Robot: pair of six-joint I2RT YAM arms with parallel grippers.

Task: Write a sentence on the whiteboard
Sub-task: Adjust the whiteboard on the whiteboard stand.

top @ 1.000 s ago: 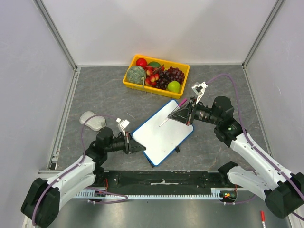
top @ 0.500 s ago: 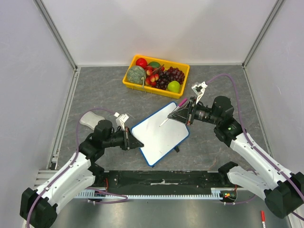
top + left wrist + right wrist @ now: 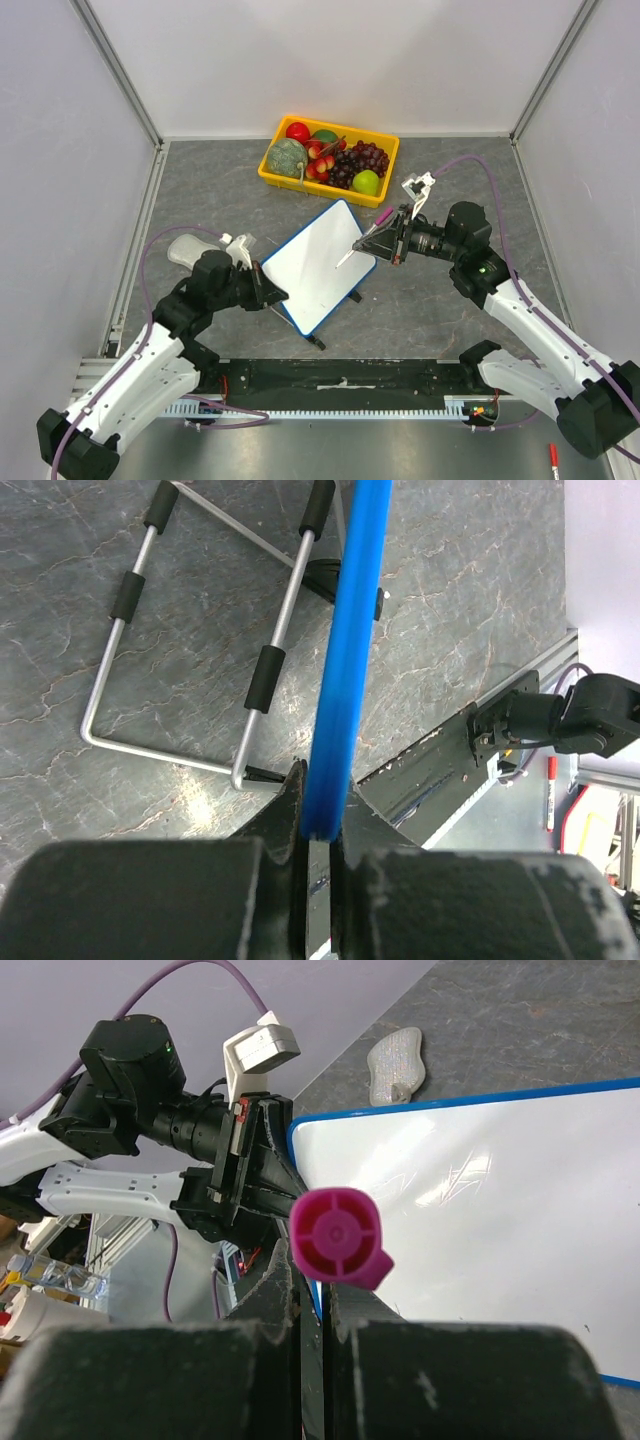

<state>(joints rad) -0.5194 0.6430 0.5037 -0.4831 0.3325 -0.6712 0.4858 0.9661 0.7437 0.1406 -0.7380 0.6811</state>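
The whiteboard point(image 3: 318, 265) has a blue rim and a blank white face; no pink writing shows on it. My left gripper point(image 3: 272, 295) is shut on its lower left edge and holds it tilted up off the table. In the left wrist view the blue rim point(image 3: 350, 660) runs up from between my fingers point(image 3: 320, 830), with the board's wire stand point(image 3: 265, 670) hanging below. My right gripper point(image 3: 392, 240) is shut on a marker point(image 3: 383, 215) with a magenta end point(image 3: 337, 1237). Its tip points at the board's right part point(image 3: 500, 1220); I cannot tell whether it touches.
A yellow fruit basket point(image 3: 390, 140) stands at the back centre. A pale grey pad point(image 3: 185, 250) lies behind the left arm and also shows in the right wrist view point(image 3: 397, 1060). A red pen point(image 3: 552, 455) lies off the table's near right.
My left arm has swung the whiteboard left and toward the back, turning and tilting it more upright. My right gripper and the marker have stayed in place.
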